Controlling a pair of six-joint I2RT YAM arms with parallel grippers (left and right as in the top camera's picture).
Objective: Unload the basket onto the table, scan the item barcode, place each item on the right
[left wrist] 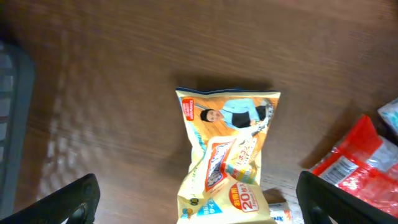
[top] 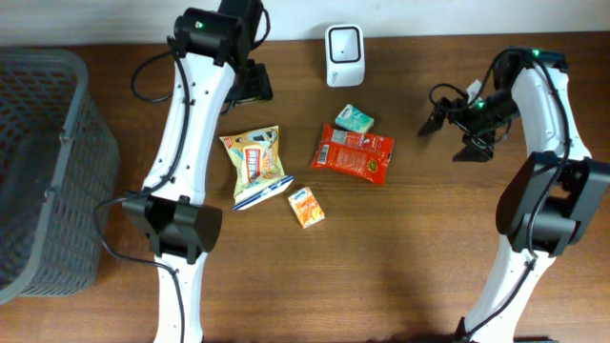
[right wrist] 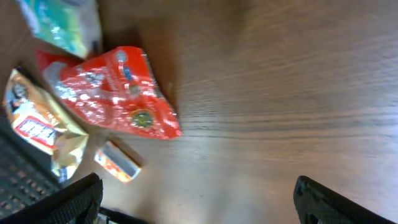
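Note:
Several items lie mid-table: a yellow snack bag [top: 255, 164], a red packet [top: 353, 152], a teal packet [top: 354, 118] and a small orange box [top: 306, 207]. A white barcode scanner [top: 343, 55] stands at the back. My left gripper [top: 250, 83] hovers behind the yellow bag. In the left wrist view the left gripper [left wrist: 199, 208] is open, with the yellow bag [left wrist: 227, 155] on the table below its jaws. My right gripper [top: 453, 135] is open to the right of the red packet. In the right wrist view the right gripper [right wrist: 199, 199] holds nothing, over bare wood.
A grey mesh basket [top: 43, 162] fills the left side of the table; its rim [left wrist: 12, 118] shows in the left wrist view. The right wrist view shows the red packet [right wrist: 115, 93], teal packet [right wrist: 59, 22], yellow bag [right wrist: 37, 127] and orange box [right wrist: 118, 162] at its left.

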